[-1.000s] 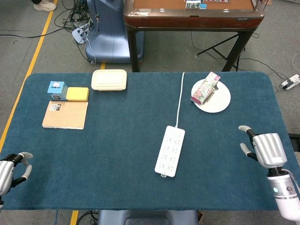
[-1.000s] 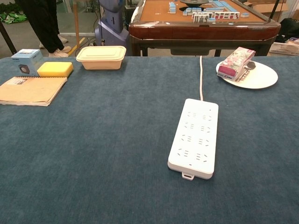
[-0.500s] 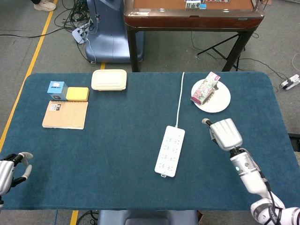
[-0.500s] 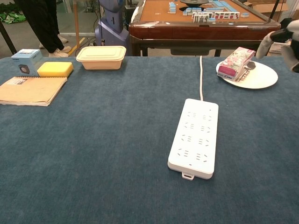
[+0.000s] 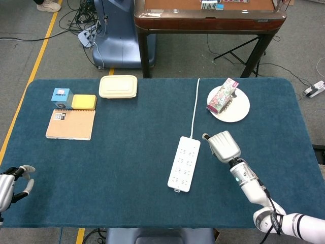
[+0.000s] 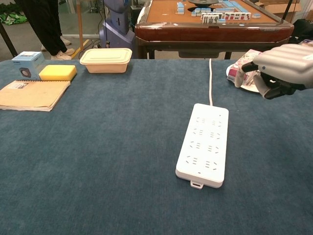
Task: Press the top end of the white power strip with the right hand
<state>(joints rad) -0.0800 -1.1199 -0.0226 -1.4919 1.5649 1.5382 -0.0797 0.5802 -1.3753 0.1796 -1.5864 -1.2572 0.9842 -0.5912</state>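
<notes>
We are on the approach: our right hand, fingers curled on nothing, hovers beside the flat white plastic power strip; next, lower onto its cord end.

You are working in a lab or demo workspace, not a home. Evidence: a blue felt-covered table on grey carpet, yellow floor tape, loose cables beside a blue machine base, and a mahjong table behind.
</notes>
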